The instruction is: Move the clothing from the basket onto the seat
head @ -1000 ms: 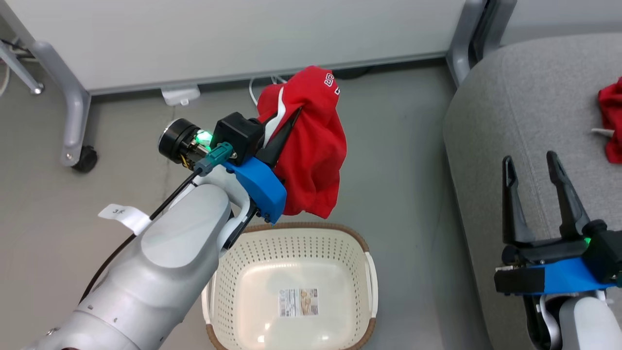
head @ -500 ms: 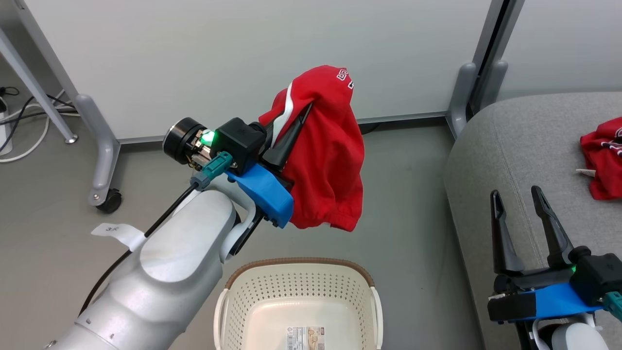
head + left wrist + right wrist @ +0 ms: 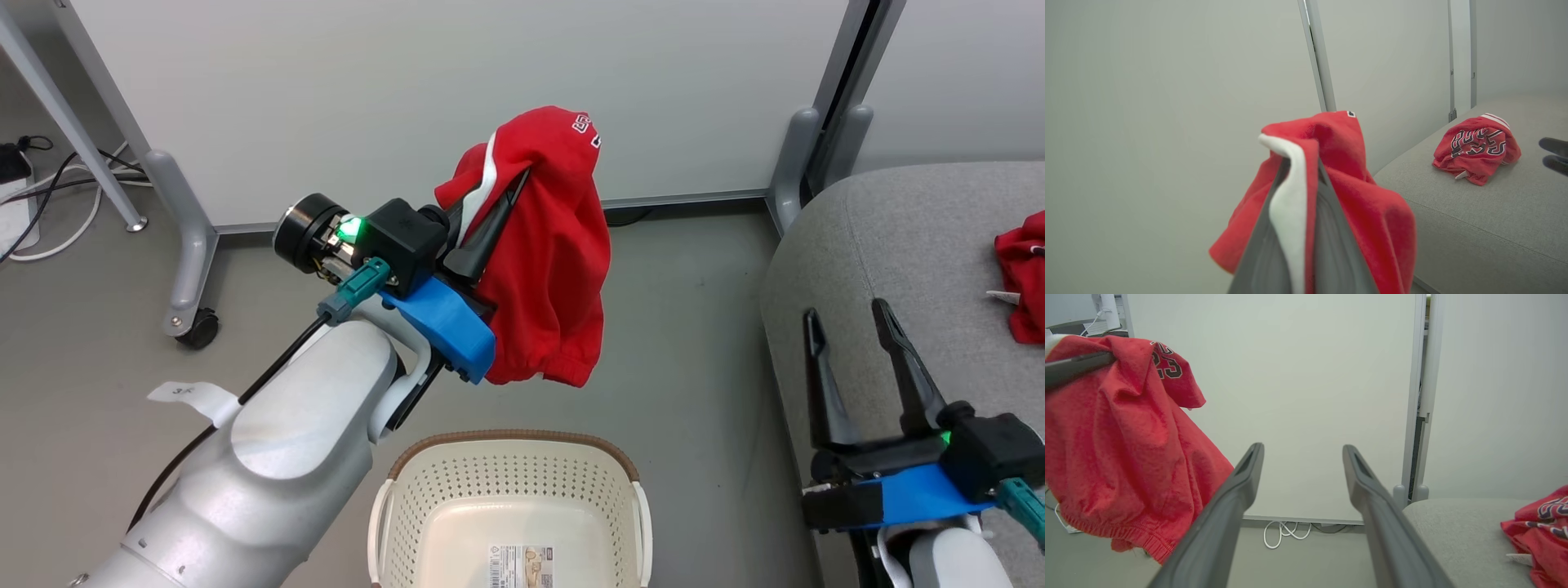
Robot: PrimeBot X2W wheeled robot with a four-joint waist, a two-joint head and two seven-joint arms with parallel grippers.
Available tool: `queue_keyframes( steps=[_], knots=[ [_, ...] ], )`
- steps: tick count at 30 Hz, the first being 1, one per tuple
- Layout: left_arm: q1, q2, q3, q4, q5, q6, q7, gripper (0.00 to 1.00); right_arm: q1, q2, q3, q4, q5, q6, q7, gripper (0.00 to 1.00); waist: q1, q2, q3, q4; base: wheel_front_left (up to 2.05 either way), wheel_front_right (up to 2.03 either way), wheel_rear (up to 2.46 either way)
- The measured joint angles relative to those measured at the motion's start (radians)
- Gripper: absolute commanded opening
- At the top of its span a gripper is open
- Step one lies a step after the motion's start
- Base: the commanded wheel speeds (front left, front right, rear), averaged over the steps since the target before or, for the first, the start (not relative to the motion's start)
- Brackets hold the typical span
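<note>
A bright-red garment [image 3: 551, 261] with a white trim stripe hangs from my left gripper [image 3: 522, 175], which is shut on its upper fold, in the air above and behind the basket [image 3: 514, 437]. In the left wrist view the gripper [image 3: 1300, 163] pinches the white trim of this garment [image 3: 1372, 204]. The cream basket shows just a paper label on its bottom. Another red garment [image 3: 1024, 278] with lettering lies crumpled on the grey seat [image 3: 898, 237]. My right gripper [image 3: 844, 310] is open and holds nothing, over the seat's near edge.
A white partition panel on grey legs with a caster [image 3: 200, 327] stands behind the basket. Cables [image 3: 49, 212] trail on the grey floor at the far left, and a white cord [image 3: 1284, 533] lies under the panel. The seat's rounded corner [image 3: 784, 245] is to the right of the held garment.
The head camera has tilted up, so the whole picture has shifted down. My left gripper has lifted the red garment higher above the basket. The right gripper stays open.
</note>
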State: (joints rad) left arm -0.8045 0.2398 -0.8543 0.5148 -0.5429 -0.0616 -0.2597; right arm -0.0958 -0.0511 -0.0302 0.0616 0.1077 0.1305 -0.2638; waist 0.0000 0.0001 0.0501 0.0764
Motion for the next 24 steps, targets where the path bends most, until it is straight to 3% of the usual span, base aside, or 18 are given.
queue_keyframes(
  steps=[15,24],
  knots=[
    [-0.018,-0.027,-0.015,-0.015,-0.001,0.008,0.0,0.0,-0.201,-0.039,0.302,0.085,-0.008,0.0,0.0,1.0,0.0,0.0,0.026,0.026,0.0,0.0,0.0],
    [-0.038,-0.055,-0.034,-0.027,0.014,0.0,0.0,0.0,-0.354,-0.056,0.383,0.238,-0.017,0.0,0.0,1.0,0.0,0.0,0.052,0.05,0.0,0.0,0.0]
  ],
)
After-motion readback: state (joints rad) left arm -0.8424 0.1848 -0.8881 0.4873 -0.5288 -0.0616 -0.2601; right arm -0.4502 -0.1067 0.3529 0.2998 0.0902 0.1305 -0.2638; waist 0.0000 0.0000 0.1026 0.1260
